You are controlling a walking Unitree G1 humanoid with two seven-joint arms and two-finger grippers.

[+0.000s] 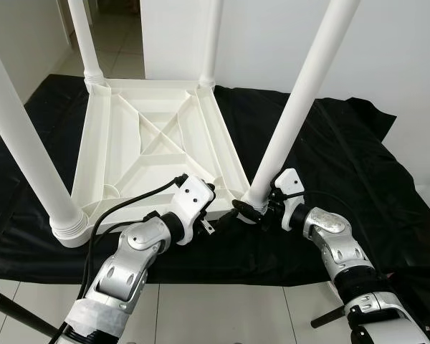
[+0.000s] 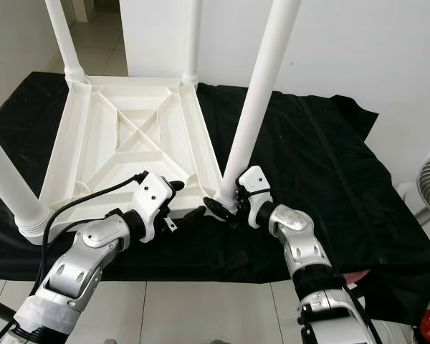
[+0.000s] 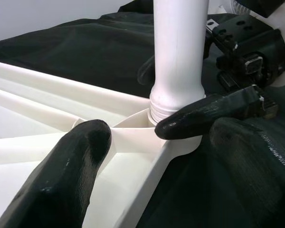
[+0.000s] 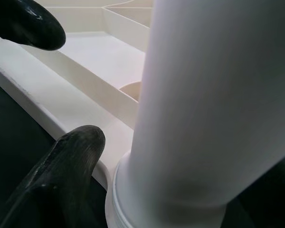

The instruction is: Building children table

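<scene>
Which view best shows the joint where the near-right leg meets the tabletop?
Left wrist view: the leg's collar sits in the tabletop's corner socket, mostly unobstructed. Right wrist view is too close. In the eye views the right gripper partly covers it.

white table leg [image 4: 199, 109], black claw fingers [image 4: 61, 175]

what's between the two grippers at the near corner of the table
The base of the near right leg, seated in the upturned table's corner socket. Left gripper and right gripper flank it, seen in the left eye view.
</scene>
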